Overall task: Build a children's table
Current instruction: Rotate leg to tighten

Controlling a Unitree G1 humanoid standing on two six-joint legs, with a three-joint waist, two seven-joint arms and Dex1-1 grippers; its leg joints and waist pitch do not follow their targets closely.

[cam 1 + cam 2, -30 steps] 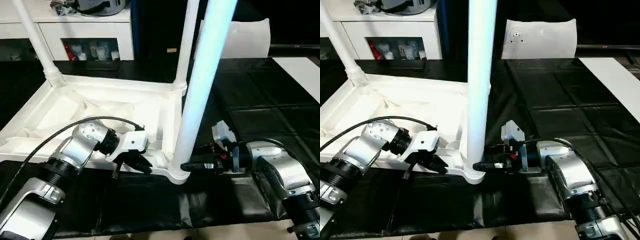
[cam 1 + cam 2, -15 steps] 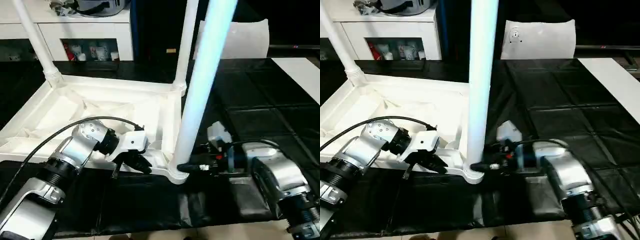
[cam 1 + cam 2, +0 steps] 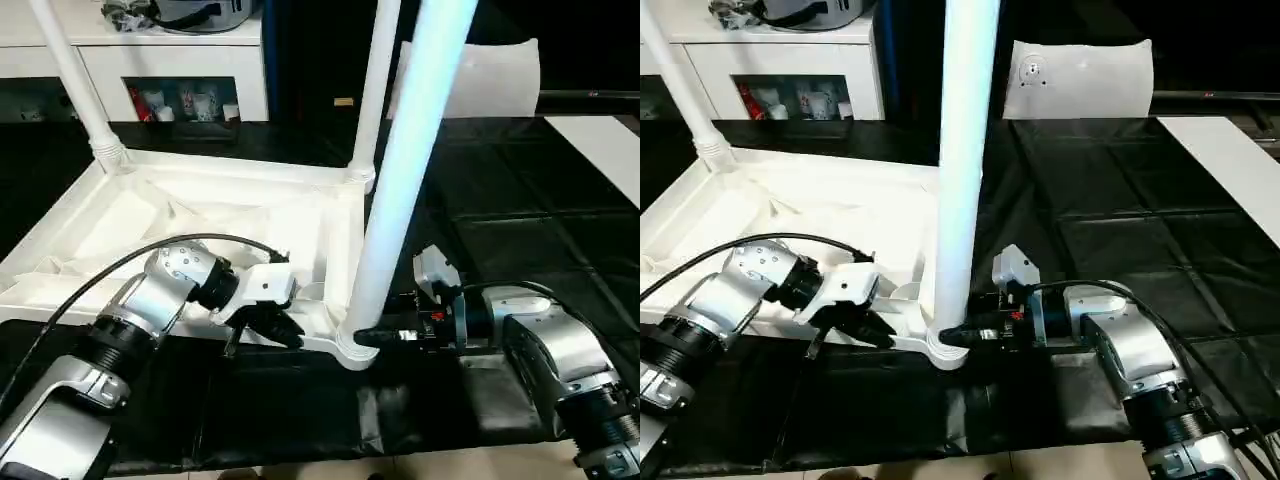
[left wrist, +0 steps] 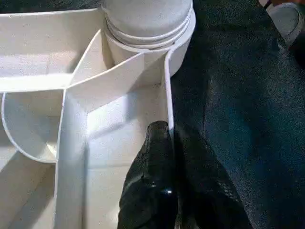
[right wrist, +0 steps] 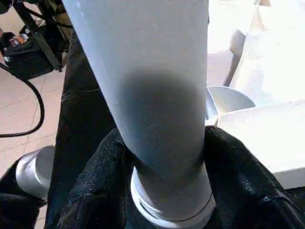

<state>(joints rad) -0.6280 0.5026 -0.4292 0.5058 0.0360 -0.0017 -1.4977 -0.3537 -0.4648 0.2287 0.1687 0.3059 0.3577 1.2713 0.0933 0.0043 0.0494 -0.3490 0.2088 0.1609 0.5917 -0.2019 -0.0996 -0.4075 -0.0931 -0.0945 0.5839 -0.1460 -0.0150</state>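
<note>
Table leg [image 3: 395,190] now stands in its near corner socket [image 3: 352,348]: your right gripper [image 3: 958,335] has shuffled its pinch at the base, while your left gripper [image 4: 167,143] stays clamped on the tabletop rim [image 4: 167,90].

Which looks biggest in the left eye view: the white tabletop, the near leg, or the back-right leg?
1. Upside-down tabletop.
2. Near leg, in the right claw; its closeness to the camera inflates it.
3. Back-right leg, thinner because farther off; likely matches the near one.
</note>
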